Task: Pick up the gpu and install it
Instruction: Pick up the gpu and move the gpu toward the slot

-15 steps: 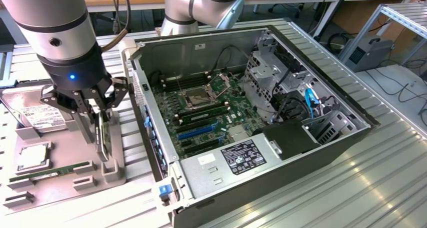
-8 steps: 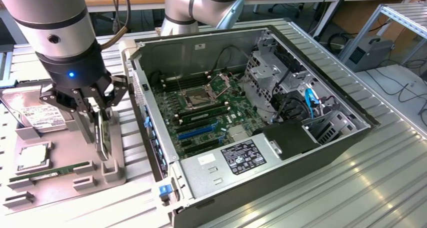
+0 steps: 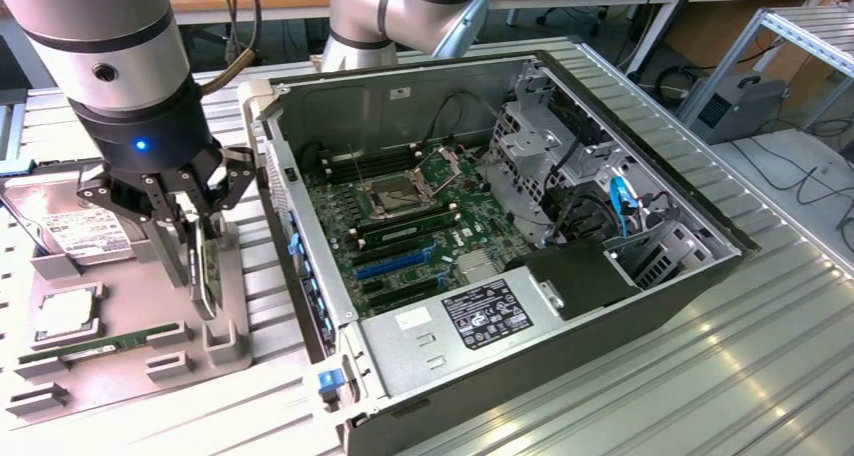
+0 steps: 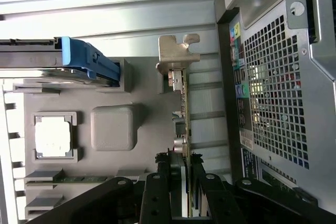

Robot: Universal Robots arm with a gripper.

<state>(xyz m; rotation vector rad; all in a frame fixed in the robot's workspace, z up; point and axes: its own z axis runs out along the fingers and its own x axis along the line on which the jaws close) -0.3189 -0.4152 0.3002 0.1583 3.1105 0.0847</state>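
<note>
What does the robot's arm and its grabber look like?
The robot arm is a thick silver-grey tube with a black wrist section showing a small blue light. Its gripper is made of black jointed metal linkages.

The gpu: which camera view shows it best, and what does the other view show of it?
The wrist view: the gpu shows edge-on along most of its length, with its silvery bracket clear. In the exterior view it hangs on edge above the grey tray, partly hidden by the gripper.
</note>
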